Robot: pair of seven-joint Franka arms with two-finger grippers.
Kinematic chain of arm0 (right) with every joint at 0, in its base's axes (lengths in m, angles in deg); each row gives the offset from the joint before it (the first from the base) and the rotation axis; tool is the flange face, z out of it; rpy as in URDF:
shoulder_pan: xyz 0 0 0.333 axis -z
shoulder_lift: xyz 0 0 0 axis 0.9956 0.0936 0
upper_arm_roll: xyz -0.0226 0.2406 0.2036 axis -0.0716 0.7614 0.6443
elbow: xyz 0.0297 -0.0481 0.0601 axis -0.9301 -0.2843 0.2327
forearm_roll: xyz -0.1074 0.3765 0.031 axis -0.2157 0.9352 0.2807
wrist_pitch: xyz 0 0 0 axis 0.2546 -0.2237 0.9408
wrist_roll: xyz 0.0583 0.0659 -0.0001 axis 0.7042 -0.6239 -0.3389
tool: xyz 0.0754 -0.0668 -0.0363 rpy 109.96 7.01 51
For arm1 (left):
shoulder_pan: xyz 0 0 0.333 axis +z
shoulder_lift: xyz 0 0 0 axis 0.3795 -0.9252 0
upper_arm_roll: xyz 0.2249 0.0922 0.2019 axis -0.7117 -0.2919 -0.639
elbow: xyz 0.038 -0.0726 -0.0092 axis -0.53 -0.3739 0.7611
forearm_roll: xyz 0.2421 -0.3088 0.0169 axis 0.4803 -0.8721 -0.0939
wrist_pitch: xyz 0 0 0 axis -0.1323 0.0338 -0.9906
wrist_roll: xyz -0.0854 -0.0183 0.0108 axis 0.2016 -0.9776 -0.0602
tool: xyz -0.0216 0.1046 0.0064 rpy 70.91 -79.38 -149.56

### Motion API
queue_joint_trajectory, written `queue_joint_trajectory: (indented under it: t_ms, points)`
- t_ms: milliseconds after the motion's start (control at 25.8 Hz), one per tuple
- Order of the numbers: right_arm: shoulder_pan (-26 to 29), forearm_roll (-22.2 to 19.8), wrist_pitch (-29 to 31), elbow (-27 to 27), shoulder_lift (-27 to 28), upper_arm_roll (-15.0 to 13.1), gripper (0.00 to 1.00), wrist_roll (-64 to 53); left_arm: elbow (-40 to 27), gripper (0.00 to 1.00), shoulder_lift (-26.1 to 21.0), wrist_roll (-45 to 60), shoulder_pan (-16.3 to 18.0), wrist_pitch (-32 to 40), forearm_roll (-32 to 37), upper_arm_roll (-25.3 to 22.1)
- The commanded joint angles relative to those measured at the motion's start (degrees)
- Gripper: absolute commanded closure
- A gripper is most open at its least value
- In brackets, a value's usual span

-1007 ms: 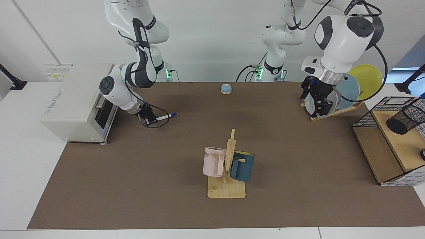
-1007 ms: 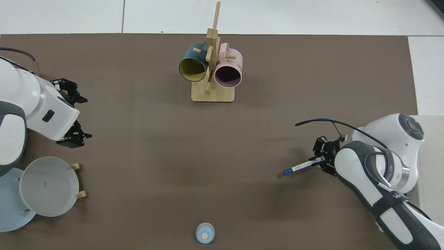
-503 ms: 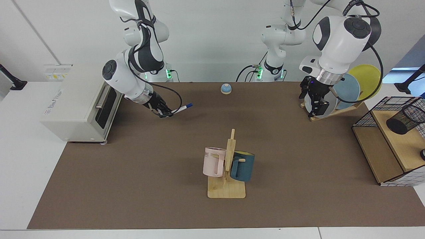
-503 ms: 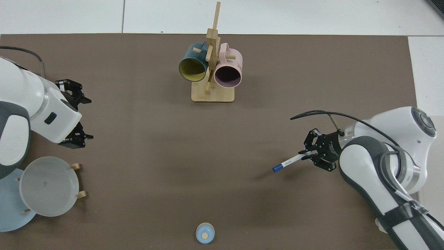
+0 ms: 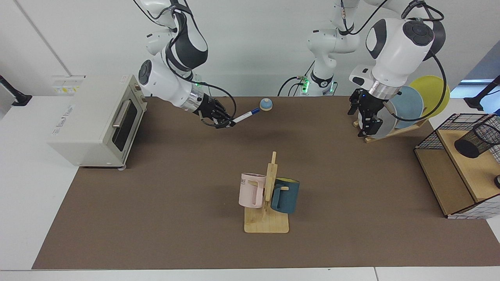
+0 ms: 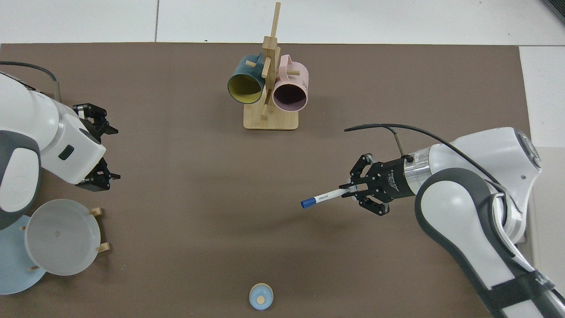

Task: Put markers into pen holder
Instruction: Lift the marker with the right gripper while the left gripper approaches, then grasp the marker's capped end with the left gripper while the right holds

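Marker (image 5: 244,116) has risen off the counter (image 5: 156,203) and travelled toward the middle, clamped in the right jaws (image 5: 225,123), so carrying has begun. Its long axis lies near level, blue cap pointing away from the jaws. Left jaws (image 5: 367,117) wait open beside the plate rack (image 5: 394,130), far from the pen holder (image 5: 478,139).

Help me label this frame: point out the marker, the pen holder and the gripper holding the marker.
marker (image 5: 245,115), facing view, on its white barrel.
pen holder (image 5: 477,140), facing view, on its black mesh wall.
right gripper (image 5: 228,124), facing view, between its fingertips, shut on the marker.
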Motion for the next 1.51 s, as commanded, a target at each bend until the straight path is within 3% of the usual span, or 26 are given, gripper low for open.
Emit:
queue_joint_trajectory:
  t_ms: [0,310,542,658,852,1123,1317,1394,1472]
  points:
    - [-3.8,4.6,3.6,3.9,2.5,-0.3,1.00,4.2,0.6,0.00,1.3,2.4,-3.1,2.0,-0.9,-0.4]
    - [-12.1,9.4,12.3,7.2,4.4,-0.4,1.00,12.2,2.4,0.00,1.7,7.4,-3.6,4.2,1.4,4.1]
    - [-14.7,10.1,14.4,12.0,7.3,-0.3,1.00,17.7,2.6,0.00,3.3,16.6,-3.6,6.7,5.1,9.7]
    - [-17.7,10.5,18.5,12.8,8.8,-0.3,1.00,19.8,2.4,0.00,4.0,19.2,-3.6,7.6,7.5,12.1]
    - [-18.4,10.5,20.0,12.9,9.0,-0.3,1.00,20.2,2.7,0.03,4.0,19.6,-3.6,7.6,8.1,12.4]
    - [-18.5,10.5,20.0,12.9,9.0,-0.3,1.00,20.2,1.9,0.29,4.5,20.1,-4.3,7.1,9.5,13.3]
    - [-18.5,10.5,20.0,12.9,9.0,-0.3,1.00,20.2,0.0,0.29,4.7,19.5,-4.2,6.3,8.9,13.2]
    - [-18.5,10.5,20.0,12.8,9.0,-0.3,1.00,20.2,-0.3,0.40,4.9,19.5,-4.4,6.0,8.9,13.2]
    - [-18.5,10.5,20.0,12.8,9.0,-0.3,1.00,20.2,-0.1,0.58,4.9,19.5,-4.4,5.9,8.9,13.3]
